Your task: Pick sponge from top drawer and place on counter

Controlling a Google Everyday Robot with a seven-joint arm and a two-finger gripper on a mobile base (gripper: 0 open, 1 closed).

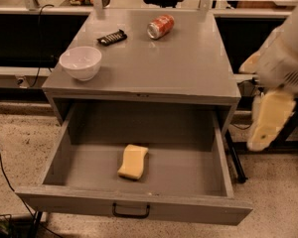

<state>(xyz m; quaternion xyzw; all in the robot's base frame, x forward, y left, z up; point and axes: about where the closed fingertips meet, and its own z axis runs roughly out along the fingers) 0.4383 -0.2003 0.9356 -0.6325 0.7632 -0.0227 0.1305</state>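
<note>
The pale-yellow sponge (pixel 133 161) lies flat on the floor of the open top drawer (pixel 69 148), near its middle and a little towards the front. The drawer is pulled out wide, and its dark bar handle (pixel 131 211) faces me. The grey counter (pixel 184 63) lies above it. My gripper (pixel 252 105) hangs at the right edge of the view, outside the drawer's right wall and well apart from the sponge. Its cream fingers (pixel 269 118) stand apart and hold nothing.
On the counter, a white bowl (pixel 80 62) stands at the front left. A dark snack bar (pixel 112 37) and a tipped orange soda can (pixel 160 26) lie at the back. Speckled floor surrounds the cabinet, with cables at the left.
</note>
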